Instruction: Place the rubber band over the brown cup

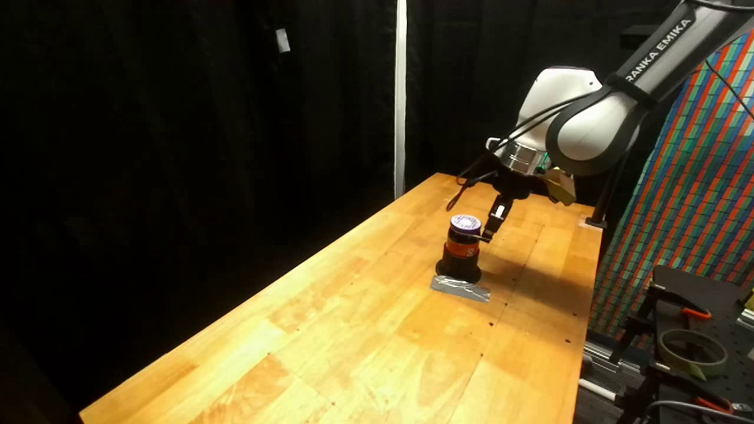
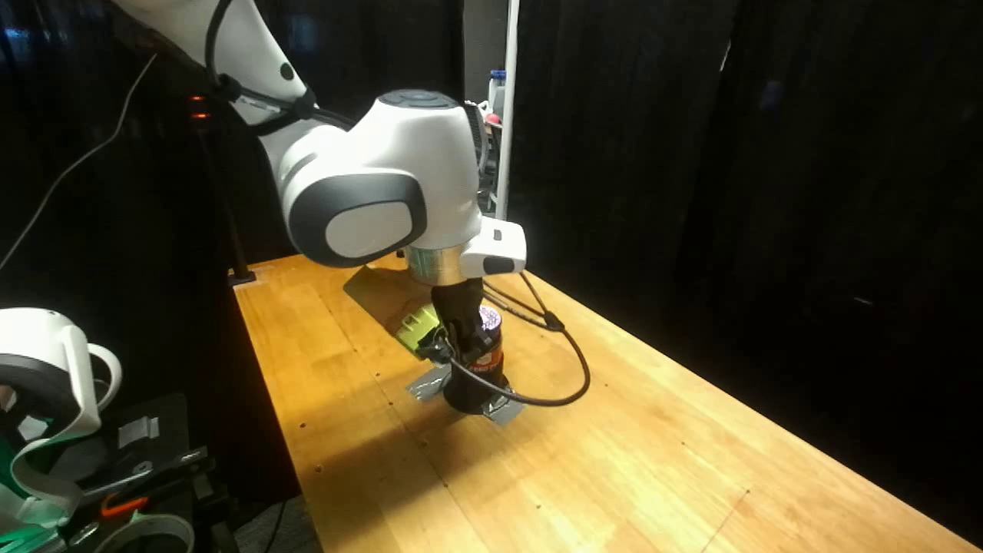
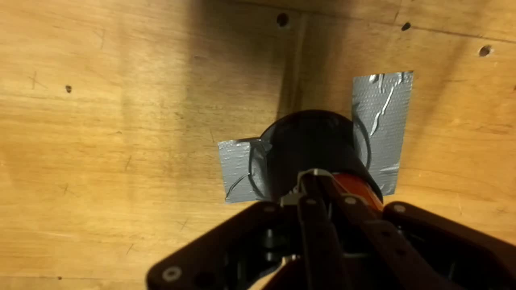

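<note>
Standing closed together, jaws sit beside the brown cup point(image 1: 461, 250), contact unclear.

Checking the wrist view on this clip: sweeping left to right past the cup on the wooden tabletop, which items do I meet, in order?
Short grey tape piece → brown cup → longer grey tape piece.

The cup point(image 1: 462, 249) is black below, orange-red midway and white with purple marks on top. The tape point(image 3: 385, 127) is silver-grey, the tool point(image 1: 488, 236) black, the table point(image 1: 341, 335) honey-coloured with browner patches, the checked backdrop point(image 1: 689, 176) red, blue, green and white.
</note>
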`<action>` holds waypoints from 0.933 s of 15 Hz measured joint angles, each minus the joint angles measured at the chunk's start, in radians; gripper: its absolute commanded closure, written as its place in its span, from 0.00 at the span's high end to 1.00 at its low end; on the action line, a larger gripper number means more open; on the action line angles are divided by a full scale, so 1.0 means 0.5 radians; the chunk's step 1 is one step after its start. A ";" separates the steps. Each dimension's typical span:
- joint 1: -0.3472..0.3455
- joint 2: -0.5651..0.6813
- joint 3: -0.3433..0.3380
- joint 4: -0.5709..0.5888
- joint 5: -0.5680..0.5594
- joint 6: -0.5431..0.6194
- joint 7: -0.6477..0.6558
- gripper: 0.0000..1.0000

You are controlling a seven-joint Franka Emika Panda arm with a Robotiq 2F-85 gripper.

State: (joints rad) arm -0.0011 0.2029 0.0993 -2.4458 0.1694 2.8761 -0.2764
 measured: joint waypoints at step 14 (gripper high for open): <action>-1.450 0.312 1.677 -0.439 0.206 1.372 -0.398 0.09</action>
State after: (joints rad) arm -0.7261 0.3587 0.9379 -2.6652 0.2726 3.5622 -0.4756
